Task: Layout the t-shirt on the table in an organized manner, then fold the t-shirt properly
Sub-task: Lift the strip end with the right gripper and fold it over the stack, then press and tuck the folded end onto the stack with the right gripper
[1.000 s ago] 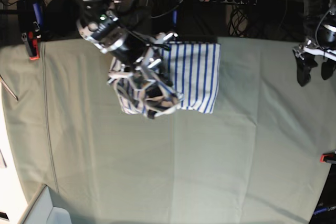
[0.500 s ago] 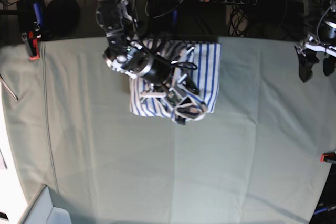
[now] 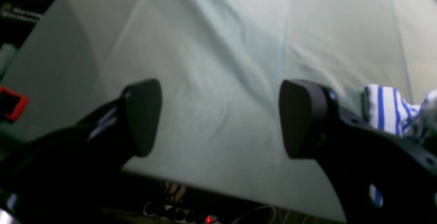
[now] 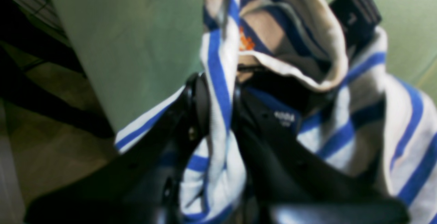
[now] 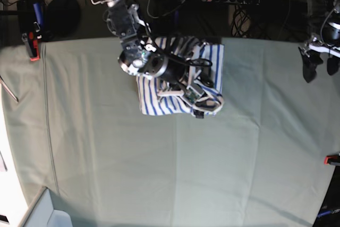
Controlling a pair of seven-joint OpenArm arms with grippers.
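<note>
The right gripper [image 5: 204, 98] has carried the t-shirt [image 5: 159, 102] fold toward the left gripper.

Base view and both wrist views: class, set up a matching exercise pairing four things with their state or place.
Things:
1. left pincer
2. right pincer
3. t-shirt
4. red clamp

States or places:
A. bunched near the table's far edge
B. shut on striped fabric
C. at the table's edge
D. open, holding nothing

Pairs: 1-D, 2-B, 3-A, 4-C
</note>
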